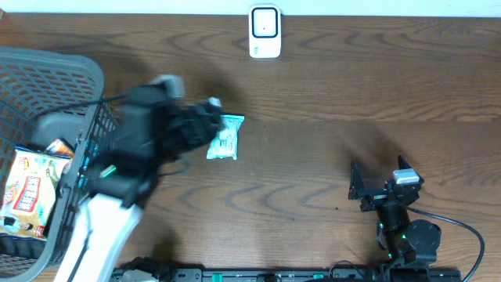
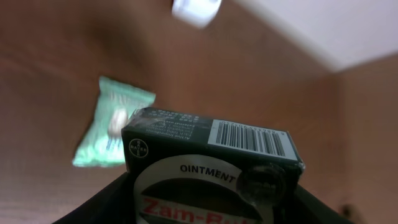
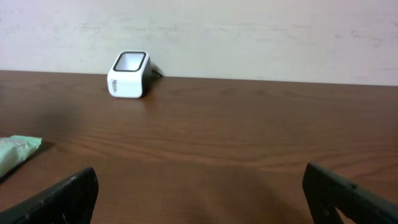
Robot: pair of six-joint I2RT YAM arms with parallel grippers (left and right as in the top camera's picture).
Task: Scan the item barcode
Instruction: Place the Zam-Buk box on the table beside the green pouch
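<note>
Your left jaws are clenched on one ointment box point(image 2: 211, 155), barcode showing, well short and left of the one scanner point(image 1: 264, 31). One green packet point(image 1: 225, 137) lies on the worktop point(image 1: 329, 94), also short of the scanner. Right jaws released, empty.

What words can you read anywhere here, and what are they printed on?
"OINTMENT": on the dark box.
"Zam-Bu", cut off below: same box, red letters.
Fine print beside the barcode and the round logo: too small.
Print on the green packet and the snack bag: blurred.

Wood table point(image 1: 352, 94), scanner point(image 1: 264, 31), green pkt point(image 1: 225, 137), basket point(image 1: 47, 66)
</note>
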